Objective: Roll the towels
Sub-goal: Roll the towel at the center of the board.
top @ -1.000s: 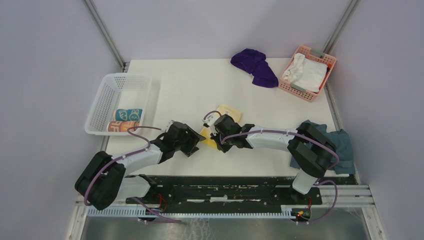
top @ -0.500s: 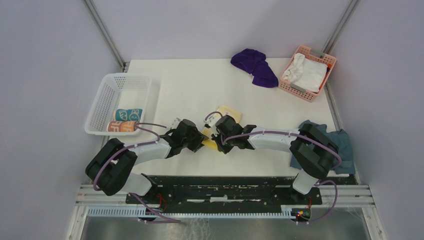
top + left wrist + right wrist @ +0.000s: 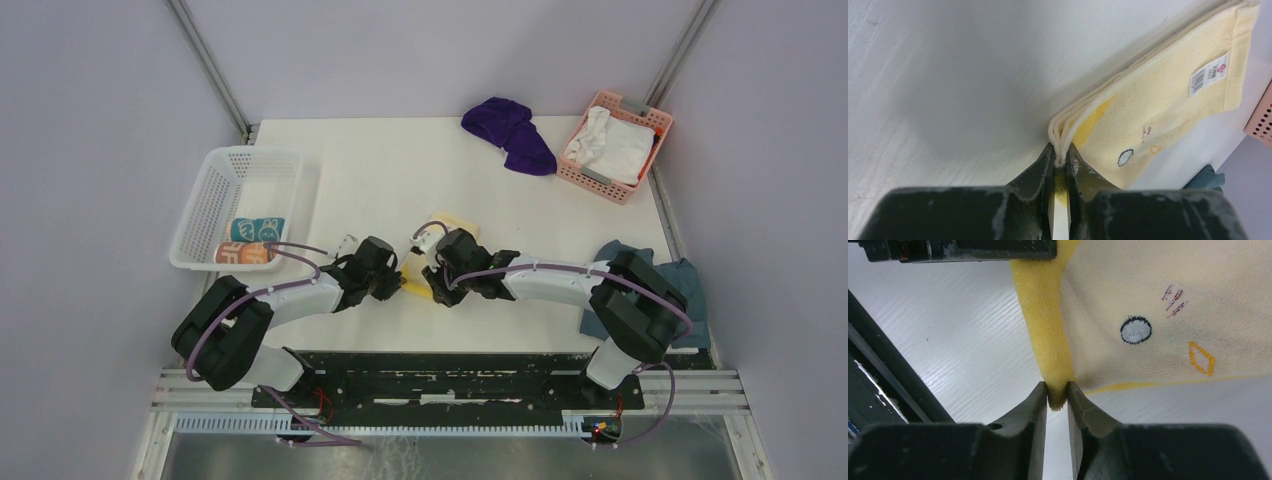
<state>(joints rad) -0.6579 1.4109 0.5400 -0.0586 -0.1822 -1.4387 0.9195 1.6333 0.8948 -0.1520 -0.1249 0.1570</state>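
Note:
A pale yellow towel lies folded near the middle of the table, between my two grippers. My left gripper is shut on the layered corner of the towel. My right gripper pinches a thick deep-yellow folded edge of the same towel at its fingertips. In the top view the left gripper and right gripper face each other across the towel's near end. A deep purple towel lies crumpled at the back. Rolled teal and peach-orange towels rest in the white basket.
A pink basket at the back right holds a white cloth. A dull blue-grey cloth lies by the right arm's base. The table's near edge and the black mounting rail run just to the near side of both grippers.
My left gripper has moved right to the towel and closed on its corner. The right gripper has stayed at the towel's edge, and its jaws have eased slightly apart.

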